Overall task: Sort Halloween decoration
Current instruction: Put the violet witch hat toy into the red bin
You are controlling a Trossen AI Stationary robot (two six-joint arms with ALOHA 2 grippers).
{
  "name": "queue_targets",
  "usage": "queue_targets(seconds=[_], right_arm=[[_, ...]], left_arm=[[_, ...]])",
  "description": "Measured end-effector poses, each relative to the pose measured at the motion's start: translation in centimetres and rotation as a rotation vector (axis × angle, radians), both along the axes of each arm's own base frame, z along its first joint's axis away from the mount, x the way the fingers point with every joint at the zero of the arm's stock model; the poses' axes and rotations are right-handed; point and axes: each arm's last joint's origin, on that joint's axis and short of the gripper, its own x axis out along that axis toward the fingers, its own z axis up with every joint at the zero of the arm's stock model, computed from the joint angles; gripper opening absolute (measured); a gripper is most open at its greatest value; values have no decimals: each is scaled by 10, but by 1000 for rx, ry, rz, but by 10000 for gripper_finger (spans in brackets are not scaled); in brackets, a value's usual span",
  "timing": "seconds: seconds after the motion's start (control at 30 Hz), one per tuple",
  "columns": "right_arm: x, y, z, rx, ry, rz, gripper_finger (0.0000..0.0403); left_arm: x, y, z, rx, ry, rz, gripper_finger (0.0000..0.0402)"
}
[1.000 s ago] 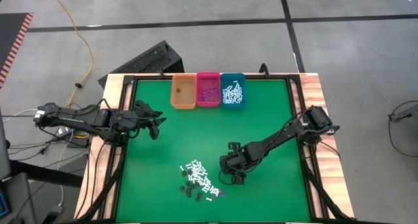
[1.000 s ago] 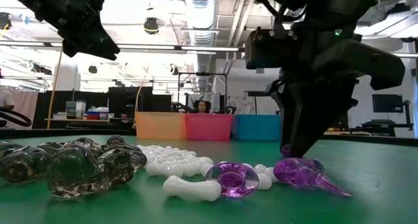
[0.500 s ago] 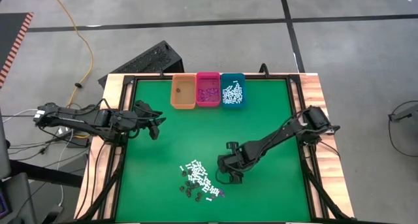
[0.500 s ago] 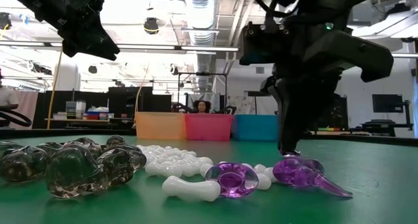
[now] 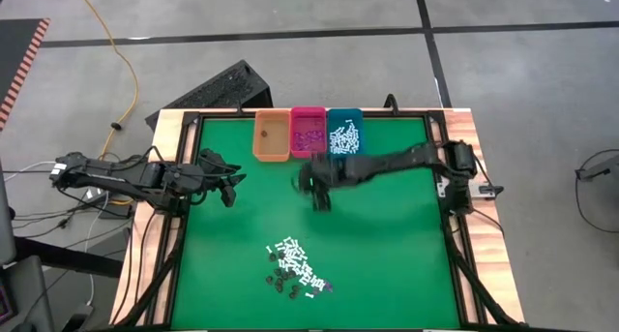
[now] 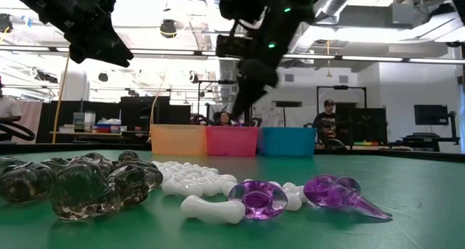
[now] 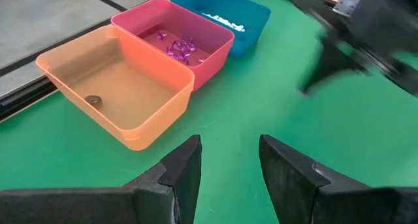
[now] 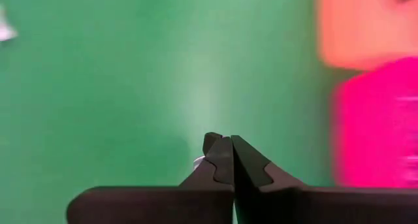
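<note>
The Halloween decoration lies in a loose pile (image 5: 295, 269) near the table's front: clear dark pieces (image 6: 80, 180), white sticks (image 6: 196, 184) and two purple pieces (image 6: 261, 198). My right gripper (image 5: 321, 202) hangs above the table's middle, short of the bins. Its fingers (image 8: 228, 142) are shut, and a tiny pale bit shows at their tips. My left gripper (image 5: 230, 189) waits at the table's left, open (image 7: 228, 165), with nothing between its fingers. My right gripper has a tiny purple piece (image 8: 198, 162) pinched at the very tips of its two fingers. Only a sliver of it shows beside one finger, and the fingers hide the rest. The fingers slant down from the table's right, and the piece is lifted clear of the green mat.
Three bins stand side by side at the far edge. The orange bin (image 5: 272, 135) holds one dark piece. The pink bin (image 5: 309, 131) holds purple pieces, and the teal bin (image 5: 344, 134) holds white ones. Bare green mat (image 5: 387, 226) lies between the pile and the bins.
My right gripper has risen from the right side of the pile and swung fast toward the table's far edge, ending just short of the pink bin. The two purple pieces at the front of the pile have stayed where they were.
</note>
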Motion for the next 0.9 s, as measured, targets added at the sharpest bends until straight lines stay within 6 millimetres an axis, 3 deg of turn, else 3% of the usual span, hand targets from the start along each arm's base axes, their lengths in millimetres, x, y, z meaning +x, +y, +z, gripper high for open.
queue_targets(seconds=[0.23, 0.37, 0.43, 0.6, 0.7, 0.8, 0.9], right_arm=[[6, -89, 48, -91, -125, -111, 20], [-3, -129, 51, -57, -178, -246, 73], [-7, -139, 51, -35, -184, -255, 107], [-7, -142, 48, -12, -181, -253, 187], [-4, -133, 49, 86, -202, -169, 208], [0, -107, 48, 270, -199, -44, 210], [4, -67, 43, 440, -122, 70, 201]], left_arm=[[0, 0, 0, -3, -4, 9, 144], [0, 0, 0, -3, -5, 9, 144], [0, 0, 0, -3, -6, 10, 144], [0, 0, 0, -3, -6, 10, 144], [0, 0, 0, -3, -7, 11, 144], [0, 0, 0, -10, -7, 11, 144], [0, 0, 0, -9, -5, 11, 144]])
